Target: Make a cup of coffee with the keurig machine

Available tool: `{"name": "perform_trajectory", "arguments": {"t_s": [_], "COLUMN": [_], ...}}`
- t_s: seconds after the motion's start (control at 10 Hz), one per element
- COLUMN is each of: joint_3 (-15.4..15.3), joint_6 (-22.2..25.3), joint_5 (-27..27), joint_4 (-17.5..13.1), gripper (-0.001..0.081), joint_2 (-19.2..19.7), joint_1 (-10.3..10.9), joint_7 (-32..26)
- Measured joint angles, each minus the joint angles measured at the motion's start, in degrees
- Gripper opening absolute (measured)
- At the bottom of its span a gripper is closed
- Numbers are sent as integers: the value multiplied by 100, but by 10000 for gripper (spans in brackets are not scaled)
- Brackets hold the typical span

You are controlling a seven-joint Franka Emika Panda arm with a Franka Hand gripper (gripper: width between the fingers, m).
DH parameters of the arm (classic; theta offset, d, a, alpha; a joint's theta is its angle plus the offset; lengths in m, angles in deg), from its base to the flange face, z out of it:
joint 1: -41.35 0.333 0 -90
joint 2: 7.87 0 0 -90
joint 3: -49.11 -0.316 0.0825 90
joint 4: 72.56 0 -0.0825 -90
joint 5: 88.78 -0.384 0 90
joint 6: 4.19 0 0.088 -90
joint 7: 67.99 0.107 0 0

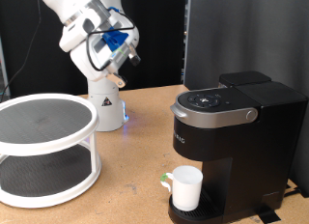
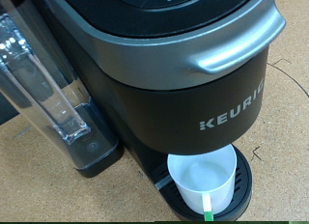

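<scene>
Up high near the exterior view's top, left of centre: gripper [image 1: 132,58], lifted well clear of the table [image 1: 135,156] and touching nothing. Fingers too small and dark against the backdrop to judge the gap, so cannot tell whether spread or pinched; nothing visibly held between them. No fingertips showing in the wrist view at all.

Down and toward the exterior view's right from there: keurig machine [image 1: 227,147], tall, black, long axis upright, lid down with the silver-grey handle curving across the front. Round buttons on top, facing up. Front face, brand lettering and spout side turned toward the exterior view's bottom left. Well apart from the gripper, a clear gap of open air between them.

Cup [image 1: 186,187] already in place: upright on the circular drip tray, tucked under the machine's overhanging head, mouth open upward. Looks empty in the wrist view, white inside, cup [image 2: 203,182] with a white-and-green handle on its side. Handle sticking out toward the exterior view's left.

Clear water tank [image 2: 43,84] beside the machine body in the wrist view.

White two-tier round stand [image 1: 43,147] at the exterior view's left, not involved.
</scene>
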State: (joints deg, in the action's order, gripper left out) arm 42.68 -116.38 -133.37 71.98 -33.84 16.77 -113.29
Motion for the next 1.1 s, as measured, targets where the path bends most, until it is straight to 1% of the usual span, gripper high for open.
{"name": "perform_trajectory", "arguments": {"t_s": [0.3, 0.6, 0.7, 0.9, 1.1], "joint_3": [189, 239, 203, -38, -329], "joint_6": [319, 417, 416, 423, 422], "joint_5": [96, 159, 255, 690, 706], "joint_4": [-163, -214, -213, -312, -533], "gripper": [805, 805, 805, 805, 805], "joint_2": [-3, 0, 5, 3, -1], "joint_1": [-78, -112, -110, -71, -13], "joint_7": [-3, -4, -35, 6, 317]}}
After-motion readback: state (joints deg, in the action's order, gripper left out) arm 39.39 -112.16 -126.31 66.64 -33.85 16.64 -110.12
